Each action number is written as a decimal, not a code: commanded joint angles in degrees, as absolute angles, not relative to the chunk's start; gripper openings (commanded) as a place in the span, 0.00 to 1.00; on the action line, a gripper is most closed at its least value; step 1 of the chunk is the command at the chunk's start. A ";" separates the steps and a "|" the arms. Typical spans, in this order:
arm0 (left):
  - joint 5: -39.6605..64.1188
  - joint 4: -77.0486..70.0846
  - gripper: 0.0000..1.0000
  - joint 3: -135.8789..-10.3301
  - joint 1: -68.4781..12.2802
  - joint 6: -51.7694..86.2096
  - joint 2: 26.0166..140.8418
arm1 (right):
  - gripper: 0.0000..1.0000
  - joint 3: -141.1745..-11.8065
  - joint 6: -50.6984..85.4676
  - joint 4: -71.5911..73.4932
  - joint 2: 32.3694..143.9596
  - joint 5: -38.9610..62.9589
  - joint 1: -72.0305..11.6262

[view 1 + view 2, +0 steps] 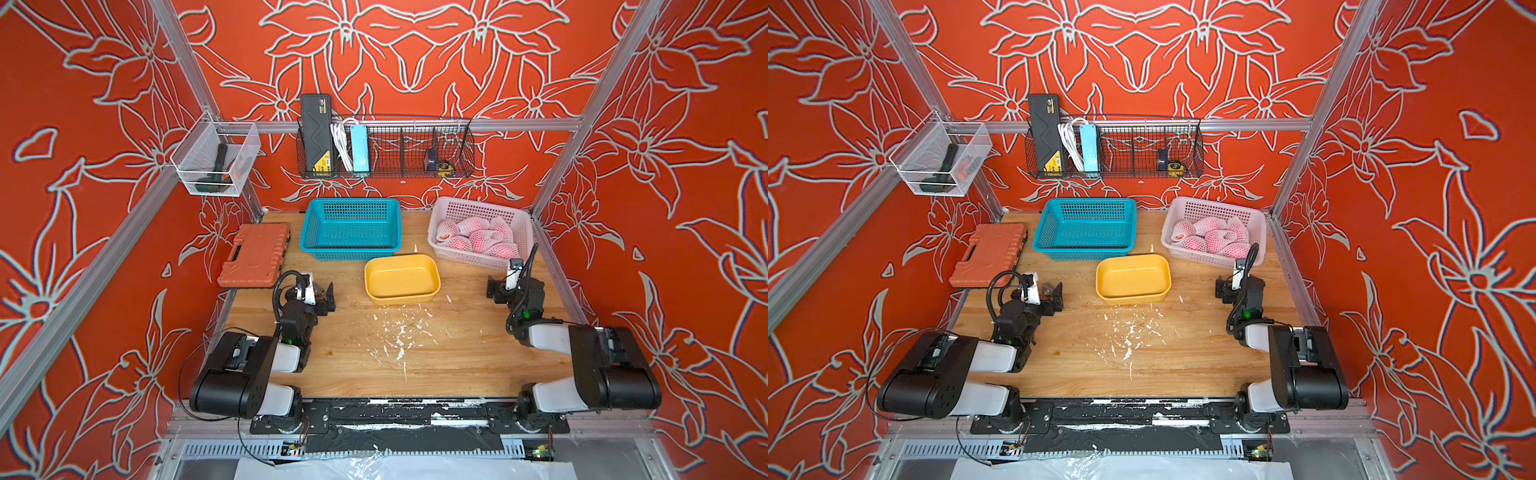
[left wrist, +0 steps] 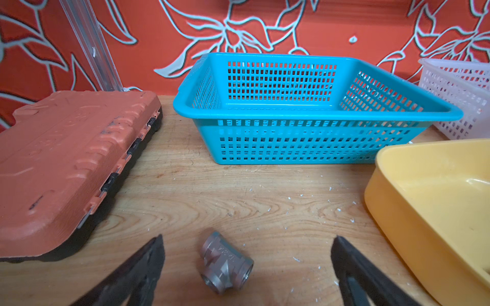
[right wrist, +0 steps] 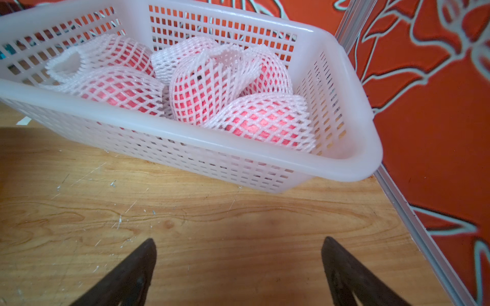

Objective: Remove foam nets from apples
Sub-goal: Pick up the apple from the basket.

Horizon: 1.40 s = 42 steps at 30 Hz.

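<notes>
Bright, even light falls from above. In both top views the red wall with white flower lines (image 1: 706, 249) (image 1: 1433, 187) shows colour fringes near the edges. In the right wrist view a soft shadow darkens the wooden bench (image 3: 185, 206), and the black right gripper (image 3: 238, 239) is blurred. A small glare shines inside the yellow plastic tub (image 2: 424, 169).

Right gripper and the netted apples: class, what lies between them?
In the right wrist view, bare wooden table, then the white basket's near wall, separate the right gripper from the apples.
</notes>
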<state>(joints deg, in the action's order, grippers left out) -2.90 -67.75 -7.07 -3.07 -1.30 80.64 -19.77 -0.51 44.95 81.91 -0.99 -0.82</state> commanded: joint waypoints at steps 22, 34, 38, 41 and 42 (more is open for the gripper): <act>0.86 -35.55 0.97 -17.74 -3.36 3.74 55.33 | 0.97 -26.12 9.80 3.63 48.54 -1.15 -1.35; 14.39 -19.44 0.96 -28.91 -5.39 8.88 49.66 | 0.97 -61.27 12.17 -22.42 68.02 3.08 -1.39; 17.93 -19.63 0.96 -30.32 -5.98 9.73 52.61 | 0.97 -72.06 9.93 -27.23 79.67 2.43 -1.00; 20.66 -19.20 0.96 -31.69 -6.61 9.78 55.25 | 0.97 -79.68 8.69 -30.56 87.92 4.62 -0.07; 21.56 -19.02 0.96 -32.17 -6.81 9.68 56.09 | 0.97 -82.55 8.89 -32.09 90.90 5.81 0.29</act>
